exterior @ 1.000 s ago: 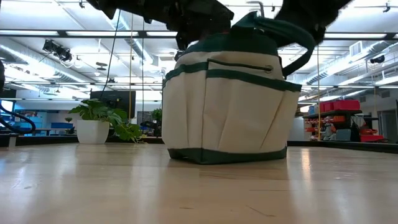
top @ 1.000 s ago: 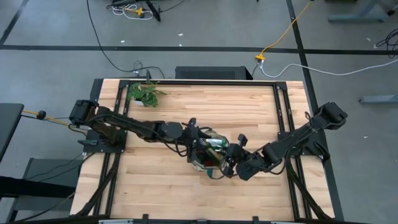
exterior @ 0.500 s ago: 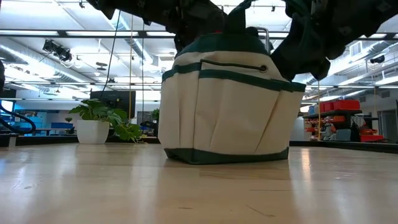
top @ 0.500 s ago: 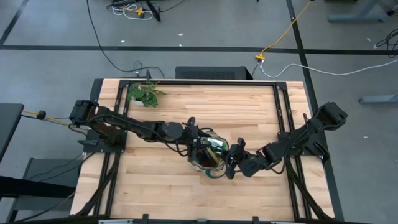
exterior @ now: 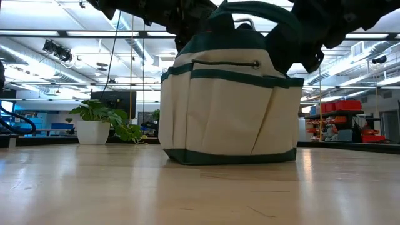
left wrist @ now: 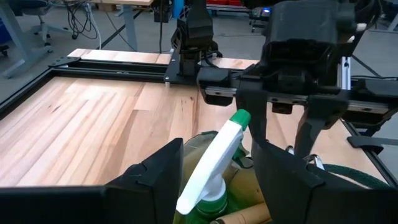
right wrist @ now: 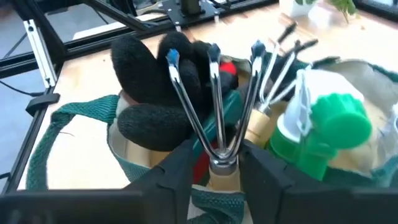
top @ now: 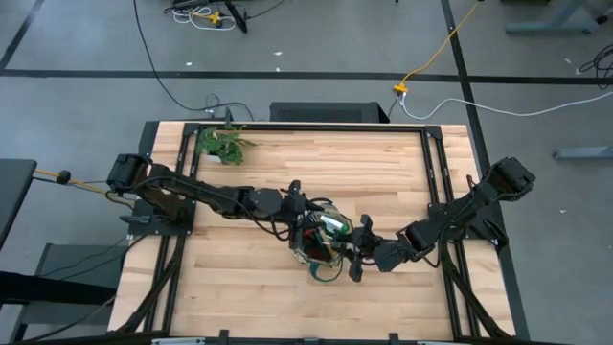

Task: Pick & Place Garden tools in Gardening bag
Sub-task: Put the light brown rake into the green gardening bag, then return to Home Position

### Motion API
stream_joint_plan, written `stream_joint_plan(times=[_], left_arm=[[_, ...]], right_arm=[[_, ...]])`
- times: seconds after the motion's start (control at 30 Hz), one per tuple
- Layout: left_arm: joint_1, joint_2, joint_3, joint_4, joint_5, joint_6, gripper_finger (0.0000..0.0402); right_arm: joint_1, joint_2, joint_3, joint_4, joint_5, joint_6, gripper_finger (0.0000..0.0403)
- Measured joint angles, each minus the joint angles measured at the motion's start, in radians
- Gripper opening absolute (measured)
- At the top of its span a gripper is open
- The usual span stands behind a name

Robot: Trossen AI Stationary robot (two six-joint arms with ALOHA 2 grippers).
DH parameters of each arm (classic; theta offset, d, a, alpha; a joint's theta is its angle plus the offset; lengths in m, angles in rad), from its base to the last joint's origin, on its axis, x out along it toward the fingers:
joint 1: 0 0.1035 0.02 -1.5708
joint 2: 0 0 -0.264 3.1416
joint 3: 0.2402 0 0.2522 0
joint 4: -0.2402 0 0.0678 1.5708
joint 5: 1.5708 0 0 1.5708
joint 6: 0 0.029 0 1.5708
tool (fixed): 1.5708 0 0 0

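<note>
Right end effector [top: 354,251] shifted, opening around 1 rake [right wrist: 214,118], bag [exterior: 228,106] holds 2 rakes, left end effector [left wrist: 217,168] open.

- We are finding no readable text, label, brand, number or sign in any view.
- We are seeing plain unprinted fabric on the gardening bag [exterior: 228,109].
- We are seeing no lettering on the green-and-white spray piece [left wrist: 214,165].
- We are making out background screens and shelves in the low view, but nothing on them is legible.
</note>
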Motion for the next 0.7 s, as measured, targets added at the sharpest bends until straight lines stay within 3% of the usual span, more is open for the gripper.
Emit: stream_joint_plan(times=[0.33,0.7], left_arm=[[0.0,0.0,0.0,0.001,0.0,0.0,0.0197],[0.0,0.0,0.0,0.001,0.0,0.0,0.0197]], right_arm=[[0.001,-0.016,0.0,0.006,0.014,-0.049,0.0165],[0.035,-0.136,0.0,0.004,0.14,-0.174,0.0189]])
